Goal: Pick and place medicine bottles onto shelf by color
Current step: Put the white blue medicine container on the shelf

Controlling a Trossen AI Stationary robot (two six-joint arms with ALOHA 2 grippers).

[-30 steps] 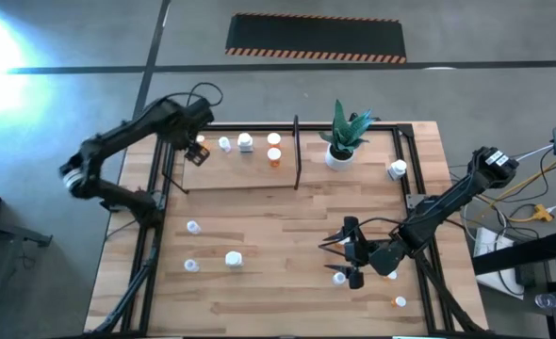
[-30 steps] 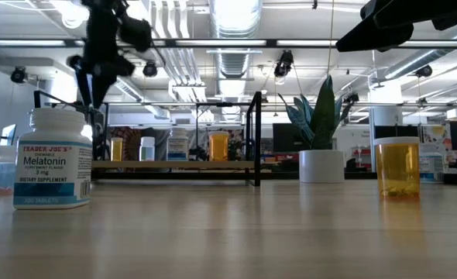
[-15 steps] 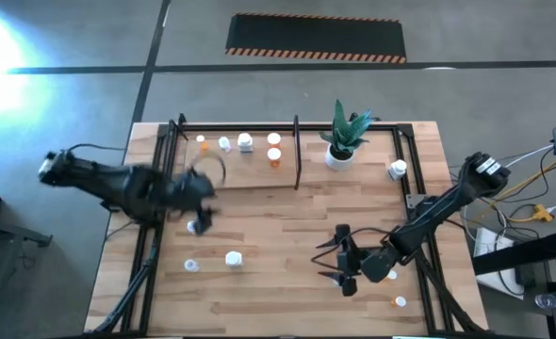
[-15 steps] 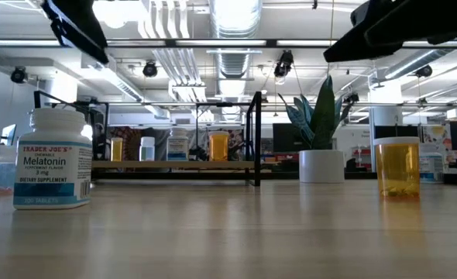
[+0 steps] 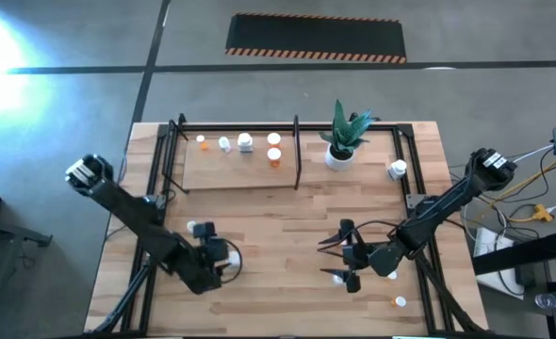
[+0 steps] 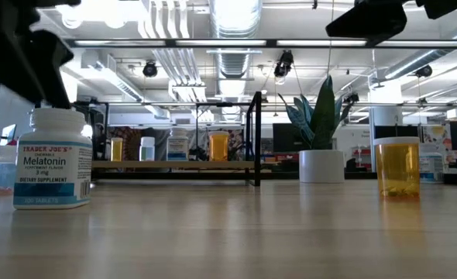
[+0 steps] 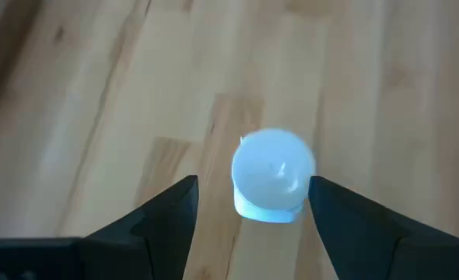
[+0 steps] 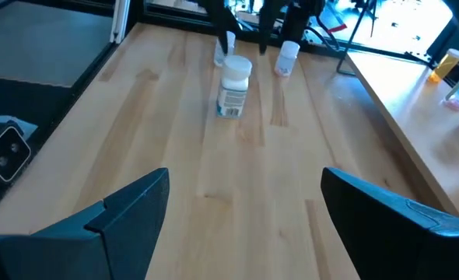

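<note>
Hovering lower left, the left pincer (image 7: 249,210), fingers apart, straddles a light, stiff white bottle (image 7: 273,175); grip its sides.

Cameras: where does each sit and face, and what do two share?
High view: overhead, straight down on the table; both arms.
Low view: tabletop height, facing the shelf; arm parts overhead.
Left wrist view: down onto a white bottle; open left gripper.
Right wrist view: across the table; open right gripper.
Shared: high and low show the plant.
</note>
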